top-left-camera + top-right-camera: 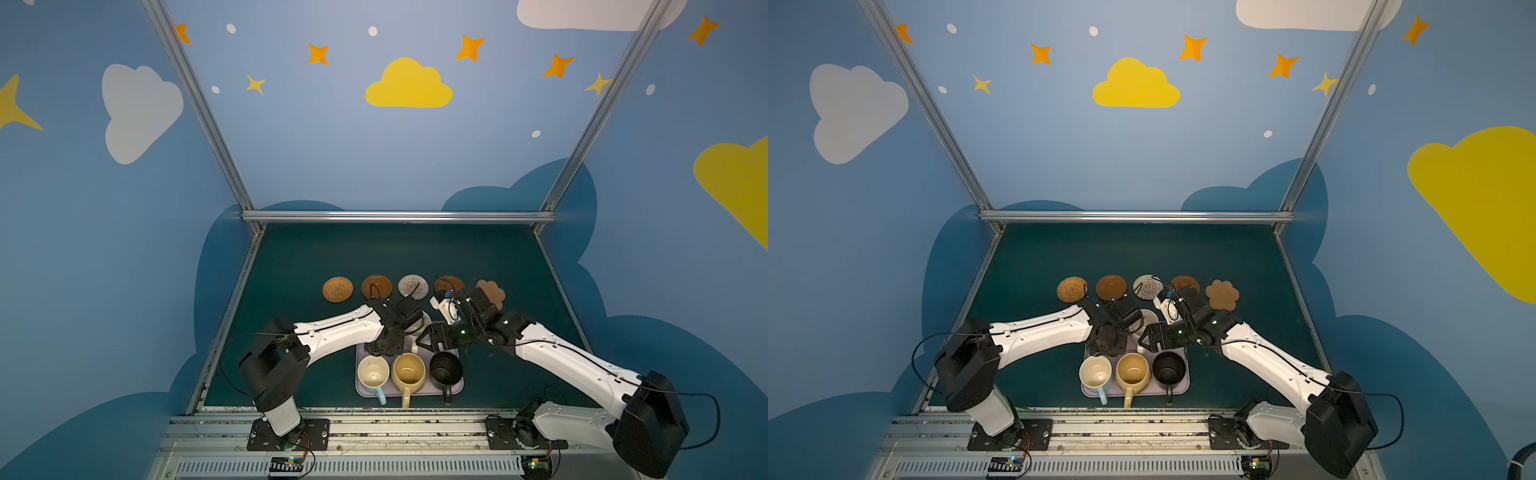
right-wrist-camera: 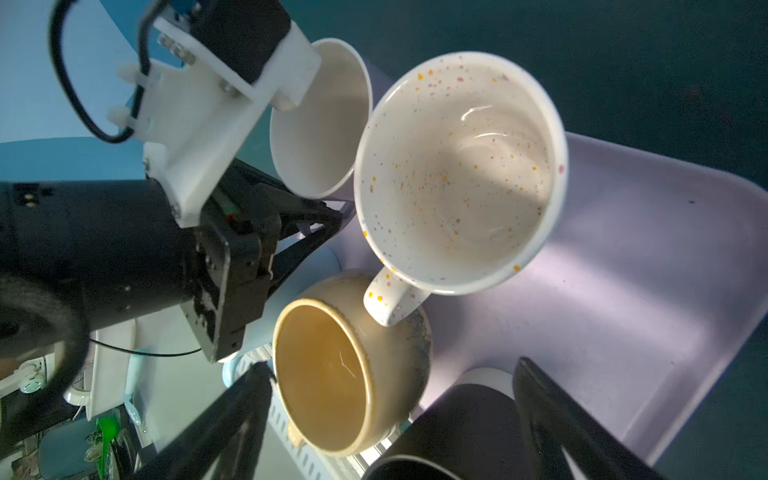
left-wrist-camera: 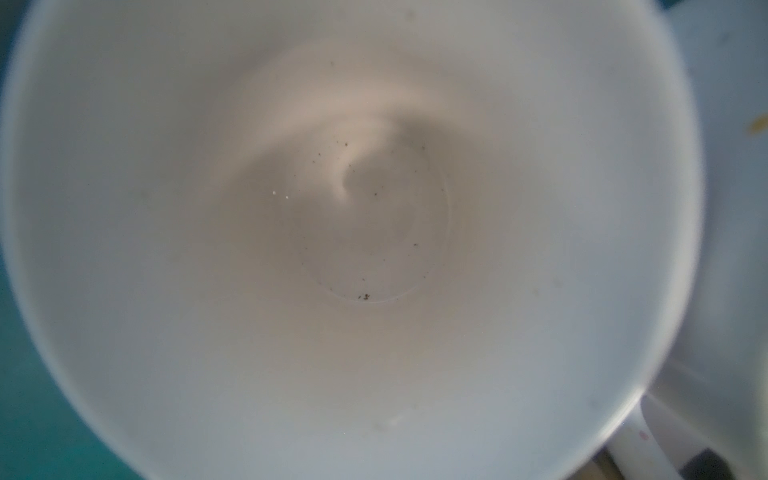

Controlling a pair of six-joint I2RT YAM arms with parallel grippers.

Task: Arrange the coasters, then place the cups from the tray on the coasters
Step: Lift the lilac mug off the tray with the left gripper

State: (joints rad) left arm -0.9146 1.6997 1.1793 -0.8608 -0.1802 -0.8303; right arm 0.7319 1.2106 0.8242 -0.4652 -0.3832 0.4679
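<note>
1. At the tray's (image 2: 623,270) far-left corner (the side away from the arm bases), the left gripper (image 2: 336,211) is clenched on what looks like the handle of the lilac mug (image 2: 320,124). The mug stands mouth up, and its pale inside fills the left wrist view.
2. The right gripper (image 1: 432,340) hovers over the tray's middle with its jaws spread wide, holding nothing.
3. The coaster row lies straight beyond the tray. The dark-brown disc (image 1: 1111,287) and the tan woven round (image 1: 1072,289) are on the left arm's side, so the carry is probably up, then forward.
4. The cream-white speckled mug (image 2: 457,166) stands just beside the lilac mug and could be bumped.
</note>
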